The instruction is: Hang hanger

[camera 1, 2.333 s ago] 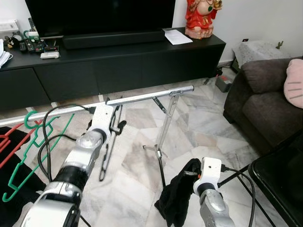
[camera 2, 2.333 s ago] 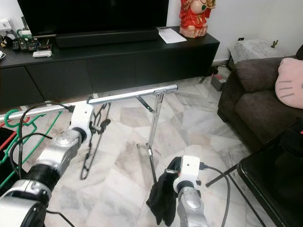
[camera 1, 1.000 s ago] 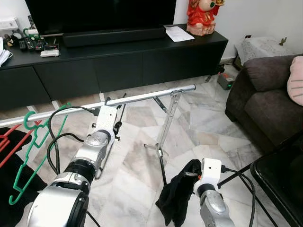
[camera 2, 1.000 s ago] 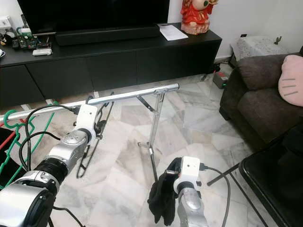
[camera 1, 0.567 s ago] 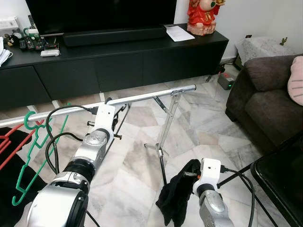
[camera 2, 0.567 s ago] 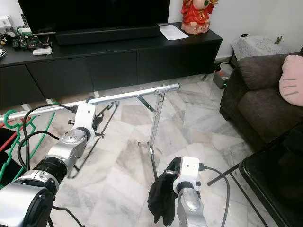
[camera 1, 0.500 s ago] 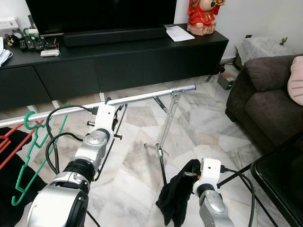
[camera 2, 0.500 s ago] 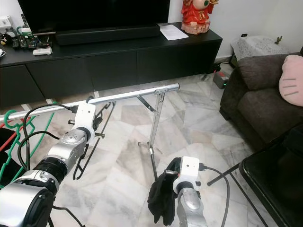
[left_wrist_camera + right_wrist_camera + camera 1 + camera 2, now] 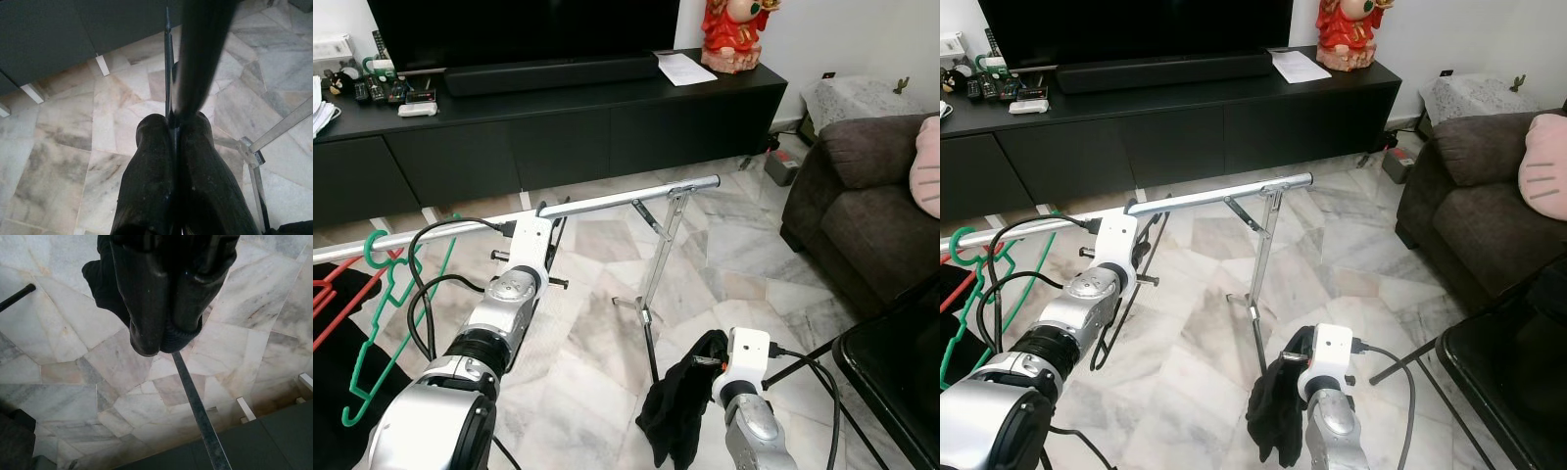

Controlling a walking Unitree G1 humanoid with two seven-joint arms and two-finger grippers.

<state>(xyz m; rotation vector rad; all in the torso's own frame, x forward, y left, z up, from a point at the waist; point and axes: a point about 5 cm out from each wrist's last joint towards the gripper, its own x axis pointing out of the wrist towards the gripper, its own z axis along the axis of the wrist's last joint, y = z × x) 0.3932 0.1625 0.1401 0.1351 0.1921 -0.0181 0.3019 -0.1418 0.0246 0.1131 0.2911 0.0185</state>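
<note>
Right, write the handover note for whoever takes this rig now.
Left gripper: jaws shut on the black hanger, held up at the silver rail, near its middle.
Right gripper: low at the robot's right, jaws shut on a black garment.
Green hanger hangs at the rail's left end.
Done: black hanger brought to the rail; whether its hook is over it cannot be told.
Left: seat the hook, release, deal with the garment.

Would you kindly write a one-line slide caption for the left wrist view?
Left gripper shut on a thin black hanger over the marble floor.
</note>
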